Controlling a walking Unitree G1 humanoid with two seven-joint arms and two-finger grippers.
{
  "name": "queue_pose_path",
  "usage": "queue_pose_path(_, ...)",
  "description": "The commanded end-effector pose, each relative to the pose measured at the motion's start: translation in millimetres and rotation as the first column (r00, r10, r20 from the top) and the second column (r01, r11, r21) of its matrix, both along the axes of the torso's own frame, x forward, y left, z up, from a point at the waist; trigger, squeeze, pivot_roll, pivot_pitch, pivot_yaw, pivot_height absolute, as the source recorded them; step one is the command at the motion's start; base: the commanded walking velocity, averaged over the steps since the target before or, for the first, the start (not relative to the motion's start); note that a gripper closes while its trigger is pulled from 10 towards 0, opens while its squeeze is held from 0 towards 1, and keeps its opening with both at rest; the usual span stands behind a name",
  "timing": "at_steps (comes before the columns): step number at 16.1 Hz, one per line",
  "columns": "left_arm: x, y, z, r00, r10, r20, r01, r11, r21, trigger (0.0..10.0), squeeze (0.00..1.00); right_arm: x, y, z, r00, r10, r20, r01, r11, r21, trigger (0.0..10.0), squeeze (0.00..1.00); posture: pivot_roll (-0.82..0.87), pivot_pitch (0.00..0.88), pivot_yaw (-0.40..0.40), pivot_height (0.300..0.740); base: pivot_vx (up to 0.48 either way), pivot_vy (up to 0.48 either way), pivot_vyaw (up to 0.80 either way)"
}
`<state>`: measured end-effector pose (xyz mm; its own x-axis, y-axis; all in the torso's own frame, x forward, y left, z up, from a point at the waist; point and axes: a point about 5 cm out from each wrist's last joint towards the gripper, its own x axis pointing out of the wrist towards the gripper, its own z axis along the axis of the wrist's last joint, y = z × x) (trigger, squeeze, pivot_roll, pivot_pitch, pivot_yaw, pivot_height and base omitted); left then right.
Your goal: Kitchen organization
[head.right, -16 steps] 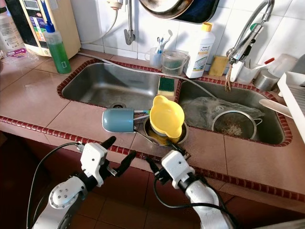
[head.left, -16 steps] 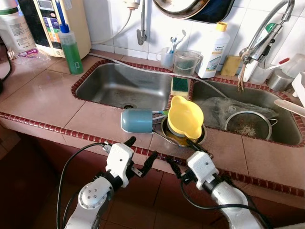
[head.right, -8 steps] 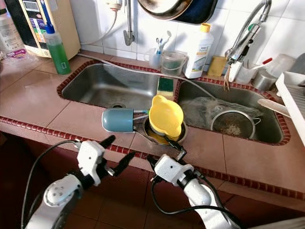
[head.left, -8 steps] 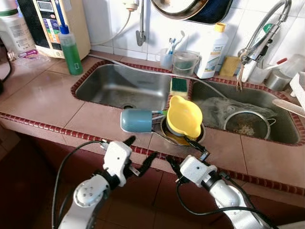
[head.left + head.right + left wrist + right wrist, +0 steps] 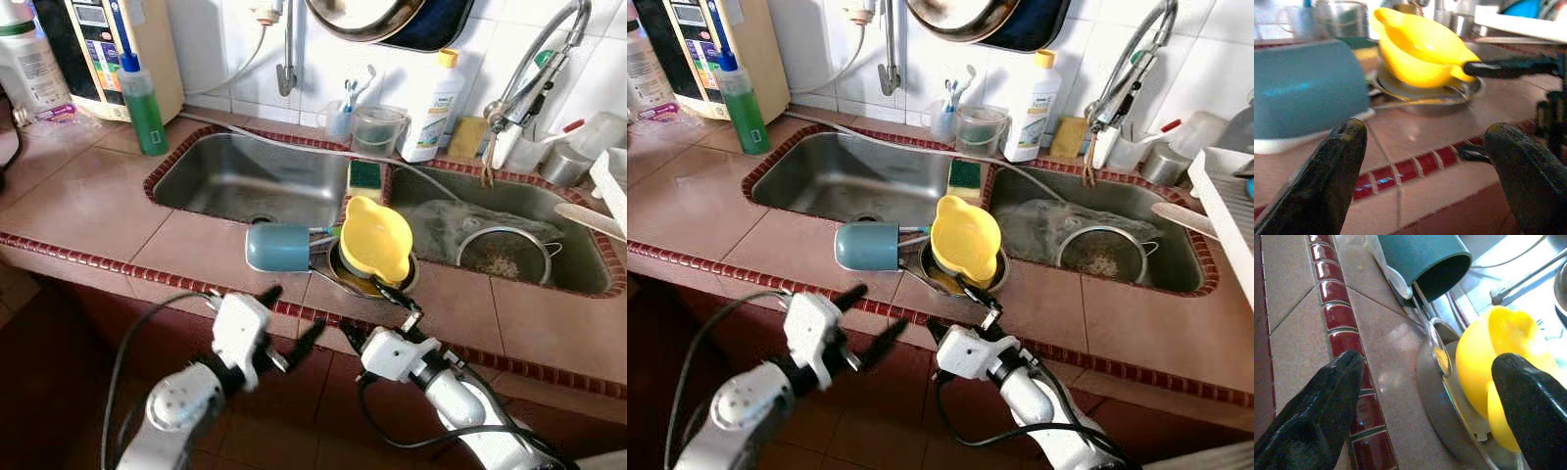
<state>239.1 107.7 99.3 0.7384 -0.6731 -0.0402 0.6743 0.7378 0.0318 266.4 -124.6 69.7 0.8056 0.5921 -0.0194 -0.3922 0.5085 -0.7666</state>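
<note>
Yellow jug (image 5: 373, 238) sat tilted in a metal bowl (image 5: 345, 279) on the counter, just in front of the double sink (image 5: 245, 176). Teal cup (image 5: 277, 248) lay on its side beside the bowl. Right gripper (image 5: 377, 313) spread wide at the bowl's near edge, holding nothing. Left gripper (image 5: 291, 318) also spread, empty, at the counter edge.

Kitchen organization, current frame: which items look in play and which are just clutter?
In play (judging by where the grippers point):
- yellow jug, tilted in the metal bowl
- blue cup, on its side beside the bowl
- right gripper, open, nearest the jug
- left gripper, open, at the counter edge

Clutter:
- green bottle
- white bottle
- sponge
- strainer in the right sink
</note>
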Motion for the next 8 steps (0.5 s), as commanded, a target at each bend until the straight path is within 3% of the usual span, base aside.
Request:
queue_pose_path(1,-1.7,-2.8,1.9,1.0,-0.013,0.013,0.013,1.0,0.012,10.0,0.0,-0.9,-1.5,-10.2,0.999,-0.001,-0.041,-0.001,0.998,-0.056,10.0,0.0,-0.07,0.026,-0.05,0.74,0.0,0.0,0.0)
queue_pose_path(4,-2.1,-3.6,2.8,1.0,-0.007,0.008,0.007,1.0,0.005,10.0,0.0,0.7,-2.8,-2.9,1.0,0.012,0.01,-0.012,0.999,-0.043,10.0,0.0,-0.07,0.033,-0.056,0.74,0.0,0.0,0.0)
queue_pose_path(8,-2.9,-2.2,2.9,1.0,0.001,0.006,-0.001,1.0,0.007,10.0,0.0,1.5,-0.9,13.0,0.995,0.034,0.089,-0.039,0.998,0.052,10.0,0.0,-0.07,0.037,-0.057,0.74,0.0,0.0,0.0)
